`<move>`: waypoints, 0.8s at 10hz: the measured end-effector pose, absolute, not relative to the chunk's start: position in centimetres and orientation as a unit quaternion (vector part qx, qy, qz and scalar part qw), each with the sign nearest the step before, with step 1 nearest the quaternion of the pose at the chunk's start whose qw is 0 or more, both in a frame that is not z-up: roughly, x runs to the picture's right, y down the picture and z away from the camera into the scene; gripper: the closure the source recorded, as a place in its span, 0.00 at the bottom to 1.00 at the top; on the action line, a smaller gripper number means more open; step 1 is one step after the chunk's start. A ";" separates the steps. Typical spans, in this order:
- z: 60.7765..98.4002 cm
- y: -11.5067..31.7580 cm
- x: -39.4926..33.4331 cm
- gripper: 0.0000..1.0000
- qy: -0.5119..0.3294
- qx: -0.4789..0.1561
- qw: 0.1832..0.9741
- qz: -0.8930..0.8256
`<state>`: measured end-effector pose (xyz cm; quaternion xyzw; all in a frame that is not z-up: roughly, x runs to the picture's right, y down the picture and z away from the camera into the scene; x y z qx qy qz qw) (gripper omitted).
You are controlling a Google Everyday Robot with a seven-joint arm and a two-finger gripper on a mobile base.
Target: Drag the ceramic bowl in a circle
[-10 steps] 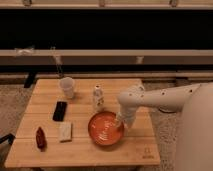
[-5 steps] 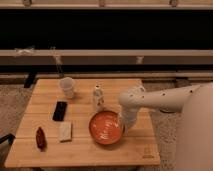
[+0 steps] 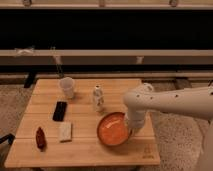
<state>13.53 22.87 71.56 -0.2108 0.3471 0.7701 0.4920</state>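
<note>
Jaws newly clamped on rim, glossy orange-red ceramic bowl, pale-streaked

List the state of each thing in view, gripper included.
ceramic bowl: lifted just off the table, looks empty.
gripper: shut at the bowl's right rim, apparently pinching it.
white cup: upright, standing alone.
small bottle: upright, untouched.
black device: lying flat.
pale block: lying flat.
dark red item: lying near the table's front left corner.
</note>
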 end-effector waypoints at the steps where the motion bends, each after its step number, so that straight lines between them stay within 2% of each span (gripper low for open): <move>1: 70.2 23.5 12.8 1.00 0.355 -0.212 0.500 0.761; 4: 67.8 25.0 9.5 1.00 0.374 -0.231 0.534 0.722; 8: 70.6 23.2 3.3 1.00 0.368 -0.262 0.580 0.678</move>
